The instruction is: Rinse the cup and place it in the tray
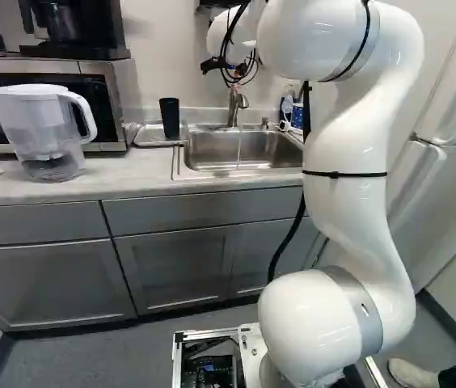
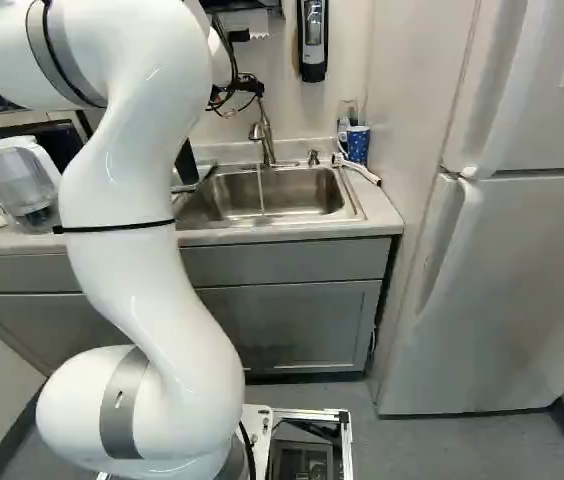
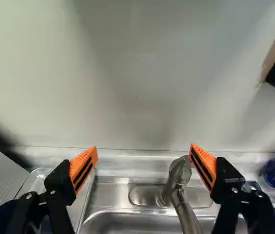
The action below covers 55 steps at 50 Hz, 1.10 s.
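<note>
room over sink [image 2: 302,188], faucet [image 3: 180,171] and wall [image 3: 132,78] ahead

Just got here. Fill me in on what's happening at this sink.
The robot arm is working at the sink, its hand open and holding nothing near the faucet. What looks like a thin stream of water runs from the spout. The dark cup stands upright on the tray beside the sink. So the cup is where the task wants it, though these pictures can't settle whether it has been rinsed.
</note>
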Tool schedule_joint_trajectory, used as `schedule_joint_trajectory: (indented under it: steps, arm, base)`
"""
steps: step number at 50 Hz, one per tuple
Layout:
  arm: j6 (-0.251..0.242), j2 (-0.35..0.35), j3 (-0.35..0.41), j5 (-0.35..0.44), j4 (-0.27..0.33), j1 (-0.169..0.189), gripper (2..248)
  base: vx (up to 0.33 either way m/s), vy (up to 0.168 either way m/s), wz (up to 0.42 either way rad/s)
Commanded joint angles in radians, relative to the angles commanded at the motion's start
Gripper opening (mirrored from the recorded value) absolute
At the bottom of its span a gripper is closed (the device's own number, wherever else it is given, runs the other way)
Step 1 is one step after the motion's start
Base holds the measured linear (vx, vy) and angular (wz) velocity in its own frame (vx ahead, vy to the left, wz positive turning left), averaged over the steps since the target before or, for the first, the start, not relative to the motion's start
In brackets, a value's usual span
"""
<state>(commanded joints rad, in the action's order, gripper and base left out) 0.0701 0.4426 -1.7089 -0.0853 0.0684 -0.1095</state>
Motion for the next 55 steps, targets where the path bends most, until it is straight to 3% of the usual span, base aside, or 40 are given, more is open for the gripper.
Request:
schedule_joint_trajectory:
  steps: [55]
  arm:
    - [0.000,-0.121,0.145,-0.052,0.000,-0.010,247]
  base:
    - [0.000,0.000,0.000]
